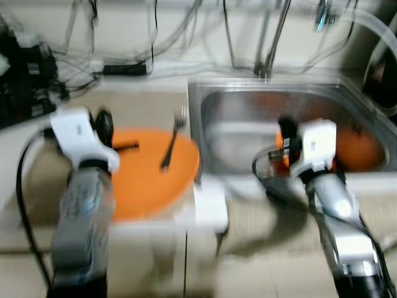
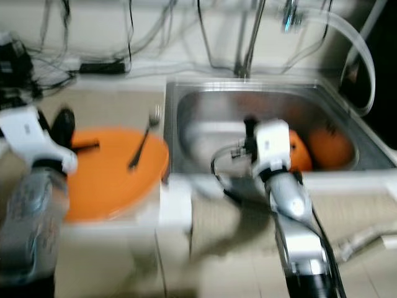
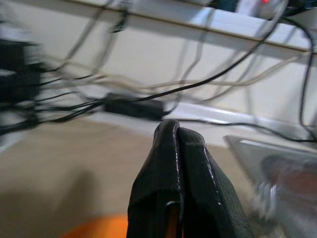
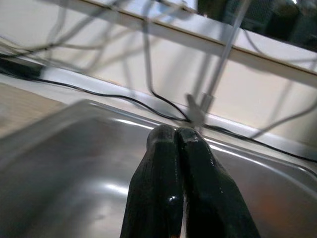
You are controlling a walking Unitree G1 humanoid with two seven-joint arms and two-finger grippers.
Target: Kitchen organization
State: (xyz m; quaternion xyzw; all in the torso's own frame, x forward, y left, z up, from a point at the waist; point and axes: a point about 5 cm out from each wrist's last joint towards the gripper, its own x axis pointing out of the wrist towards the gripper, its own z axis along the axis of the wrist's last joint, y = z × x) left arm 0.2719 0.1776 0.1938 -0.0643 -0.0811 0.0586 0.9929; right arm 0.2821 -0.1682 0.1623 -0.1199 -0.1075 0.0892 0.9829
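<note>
An orange plate (image 1: pixel 146 180) lies on the beige counter left of the sink, with a fork (image 1: pixel 172 144) resting across its far side. My left gripper (image 1: pixel 103 123) hovers over the plate's far left rim, its fingers (image 3: pixel 174 148) shut with nothing between them. A steel sink (image 1: pixel 248 112) holds an orange bowl-like item (image 1: pixel 363 151) at its right end, and a second orange item (image 2: pixel 300 153) sits beside it, partly hidden by my right wrist. My right gripper (image 1: pixel 286 126) is held above the basin, shut and holding nothing (image 4: pixel 171 134). The eye views are blurred.
A tap (image 1: pixel 271 59) rises behind the sink. Several cables and a black power block (image 1: pixel 124 68) run along the back wall. Dark equipment (image 1: pixel 22 87) stands at the far left. A white block (image 1: pixel 209 208) sits at the counter's front edge. A clear hose (image 2: pixel 356 43) curves at the right.
</note>
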